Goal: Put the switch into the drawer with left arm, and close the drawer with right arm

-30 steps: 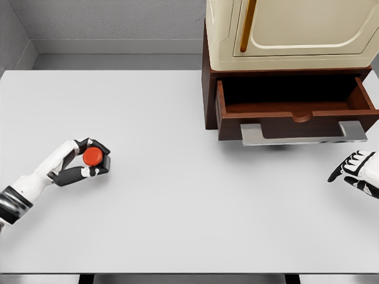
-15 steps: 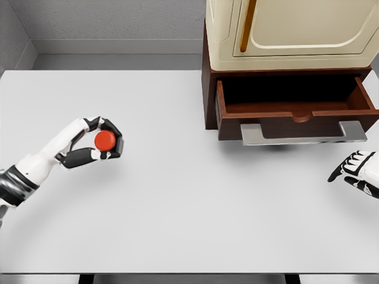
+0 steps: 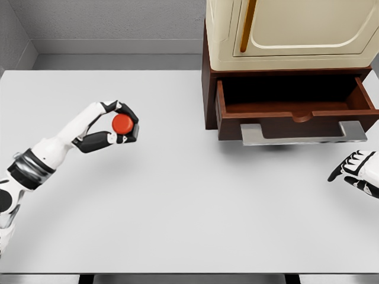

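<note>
Red round switch (image 3: 122,123) is clasped in the left robot hand (image 3: 115,126) above the white table (image 3: 177,195), carry step under way; next move calls for reaching the open brown wooden drawer (image 3: 296,109).

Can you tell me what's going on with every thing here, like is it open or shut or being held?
Red switch: held up off the table, in the left hand's fingers.
Left hand: shut on the switch.
Right hand: at the right edge, fingers relaxed, holding nothing.
Drawer: pulled open, nothing seen inside.
Drawer handle: untouched.
Cream cabinet door: shut.
</note>
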Controlling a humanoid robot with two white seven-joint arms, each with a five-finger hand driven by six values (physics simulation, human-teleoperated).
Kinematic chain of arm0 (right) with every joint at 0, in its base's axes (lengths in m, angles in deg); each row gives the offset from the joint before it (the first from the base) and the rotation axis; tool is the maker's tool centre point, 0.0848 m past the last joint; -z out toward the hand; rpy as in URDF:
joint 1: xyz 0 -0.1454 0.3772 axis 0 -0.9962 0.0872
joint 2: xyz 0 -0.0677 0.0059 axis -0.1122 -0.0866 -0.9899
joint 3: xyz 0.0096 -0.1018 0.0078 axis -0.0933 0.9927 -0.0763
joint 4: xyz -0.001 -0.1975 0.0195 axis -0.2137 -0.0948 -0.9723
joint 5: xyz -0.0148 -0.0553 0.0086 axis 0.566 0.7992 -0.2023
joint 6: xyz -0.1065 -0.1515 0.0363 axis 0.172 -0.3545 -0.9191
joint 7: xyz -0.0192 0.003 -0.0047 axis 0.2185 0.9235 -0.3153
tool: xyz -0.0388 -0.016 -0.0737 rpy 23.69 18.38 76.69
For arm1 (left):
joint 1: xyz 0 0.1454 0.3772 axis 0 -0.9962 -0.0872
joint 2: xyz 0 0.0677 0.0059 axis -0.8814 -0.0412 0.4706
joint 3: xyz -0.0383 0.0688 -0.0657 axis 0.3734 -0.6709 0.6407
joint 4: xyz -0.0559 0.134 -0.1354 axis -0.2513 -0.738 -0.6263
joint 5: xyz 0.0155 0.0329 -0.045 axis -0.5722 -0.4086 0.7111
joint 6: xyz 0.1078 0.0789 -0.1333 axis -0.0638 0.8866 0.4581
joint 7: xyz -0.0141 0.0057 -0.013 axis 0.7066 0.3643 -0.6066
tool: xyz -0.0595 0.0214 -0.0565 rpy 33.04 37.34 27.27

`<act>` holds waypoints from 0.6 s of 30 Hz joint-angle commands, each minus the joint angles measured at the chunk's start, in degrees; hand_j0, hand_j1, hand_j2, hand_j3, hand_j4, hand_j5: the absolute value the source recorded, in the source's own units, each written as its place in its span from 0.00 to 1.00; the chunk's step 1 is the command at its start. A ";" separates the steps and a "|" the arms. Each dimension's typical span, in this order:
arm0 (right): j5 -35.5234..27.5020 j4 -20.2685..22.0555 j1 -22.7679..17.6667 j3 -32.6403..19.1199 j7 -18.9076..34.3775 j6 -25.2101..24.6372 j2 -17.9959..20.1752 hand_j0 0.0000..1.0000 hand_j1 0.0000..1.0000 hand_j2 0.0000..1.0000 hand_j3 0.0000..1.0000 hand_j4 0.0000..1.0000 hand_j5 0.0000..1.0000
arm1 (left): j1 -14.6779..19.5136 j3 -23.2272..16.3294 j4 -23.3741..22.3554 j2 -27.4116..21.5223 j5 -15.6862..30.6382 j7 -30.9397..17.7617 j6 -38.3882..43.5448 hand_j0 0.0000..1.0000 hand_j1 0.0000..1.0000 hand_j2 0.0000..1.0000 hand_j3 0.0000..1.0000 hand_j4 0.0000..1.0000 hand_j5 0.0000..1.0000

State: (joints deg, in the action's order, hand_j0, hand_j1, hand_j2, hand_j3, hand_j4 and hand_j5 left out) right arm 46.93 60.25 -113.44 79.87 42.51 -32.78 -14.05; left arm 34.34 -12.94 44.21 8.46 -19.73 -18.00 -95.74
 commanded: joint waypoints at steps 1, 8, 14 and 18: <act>-0.35 0.02 0.00 -0.02 -0.02 0.03 0.10 0.52 0.52 0.52 0.52 0.52 0.52 | 0.00 -0.07 0.04 1.09 -1.09 0.02 0.01 0.43 0.43 0.43 0.43 0.43 0.43; -0.35 0.02 0.00 -0.02 -0.02 0.03 0.10 0.52 0.52 0.52 0.52 0.52 0.52 | 1.76 -0.07 0.04 2.94 -5.48 0.02 -0.51 0.43 0.43 0.43 0.43 0.43 0.43; -0.35 0.02 0.00 -0.02 -0.02 0.03 0.10 0.52 0.52 0.52 0.52 0.52 0.52 | 3.60 0.02 0.04 7.33 -14.36 0.02 -1.92 0.43 0.43 0.43 0.43 0.43 0.43; -0.35 0.10 0.00 -0.02 -0.02 0.03 0.10 0.52 0.52 0.52 0.52 0.52 0.52 | 5.19 0.02 0.04 8.74 -18.75 0.11 -2.01 0.43 0.43 0.43 0.43 0.43 0.43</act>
State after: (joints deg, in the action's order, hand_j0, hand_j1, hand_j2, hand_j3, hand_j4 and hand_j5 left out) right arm 46.93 60.30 -113.44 79.87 42.51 -32.78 -14.05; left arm 39.62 -12.94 44.22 16.21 -36.19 -17.95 -97.62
